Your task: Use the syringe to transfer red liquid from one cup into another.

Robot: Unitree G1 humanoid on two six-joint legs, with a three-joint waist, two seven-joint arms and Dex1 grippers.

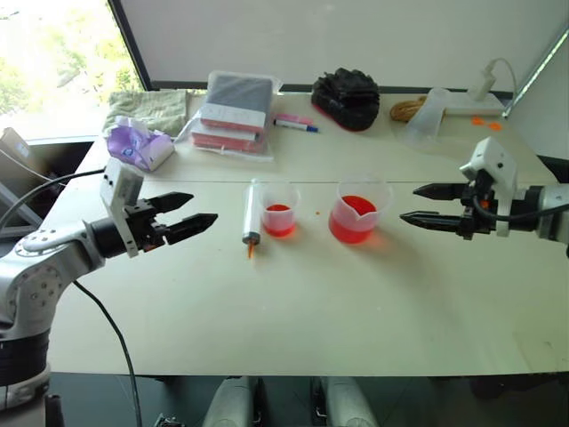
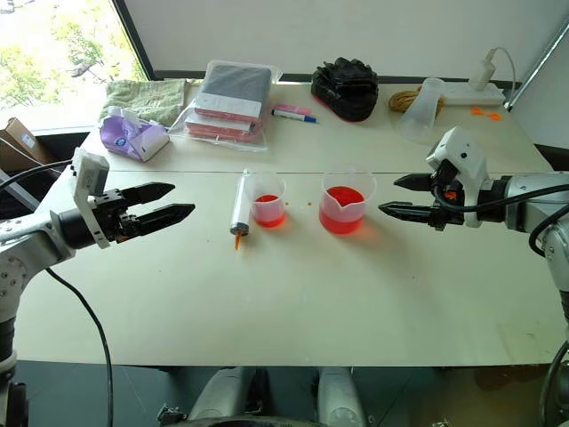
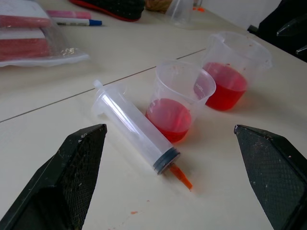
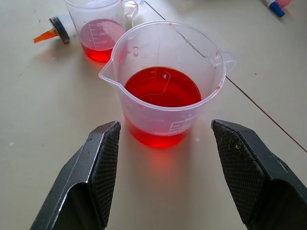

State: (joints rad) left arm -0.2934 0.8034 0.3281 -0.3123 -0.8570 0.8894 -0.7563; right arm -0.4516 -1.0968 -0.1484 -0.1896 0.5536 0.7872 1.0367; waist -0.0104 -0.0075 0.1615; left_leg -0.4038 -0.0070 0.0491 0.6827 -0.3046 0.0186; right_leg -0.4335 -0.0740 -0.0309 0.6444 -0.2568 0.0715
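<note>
Both grippers hang above the table with nothing in them. The left gripper (image 1: 185,216) is over the left side, fingers spread wide and aimed at the syringe. The right gripper (image 1: 427,205) is over the right side, jaws likewise wide apart, facing the beaker.

Near the middle of the table (image 1: 293,311) the syringe (image 1: 252,213) lies flat, orange tip toward the near edge, plunger end toward the far edge, its barrel just beside the cup (image 1: 279,210) and perhaps touching it. The cup holds a shallow layer of red liquid (image 1: 278,219). The beaker (image 1: 358,212) stands to its right, apart from it, about a third full of the same liquid.

The syringe looks light, stiff and smooth, so it may roll or slip; the mid-barrel, gripped across its width, seems the safest hold, leaving the plunger free. Both vessels are thin, light plastic and would probably tip at a nudge.

A marker (image 1: 295,125) and packets (image 1: 233,111) lie along the far edge.
</note>
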